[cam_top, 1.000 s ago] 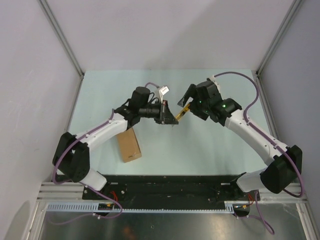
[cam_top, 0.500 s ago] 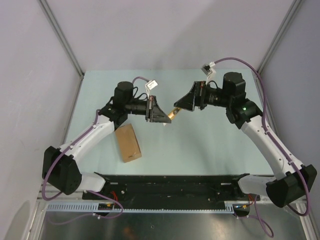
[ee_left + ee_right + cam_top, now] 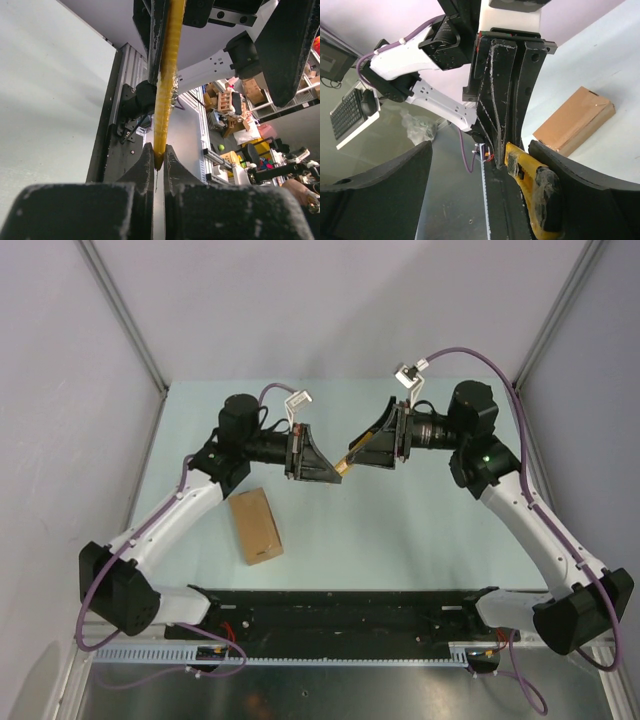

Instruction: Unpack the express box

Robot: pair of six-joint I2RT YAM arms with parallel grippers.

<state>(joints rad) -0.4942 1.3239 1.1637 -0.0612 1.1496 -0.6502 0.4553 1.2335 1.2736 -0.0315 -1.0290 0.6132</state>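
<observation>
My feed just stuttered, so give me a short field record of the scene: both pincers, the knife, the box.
left pincer: shut on one end of the utility knife, raised off the table
right pincer: open, fingers either side of the knife's other end, not clamped
utility knife: in mid-air, spanning the gap between the two pincers
express box: lying flat on the table near the left arm, looks shut, neither pincer touching it
</observation>
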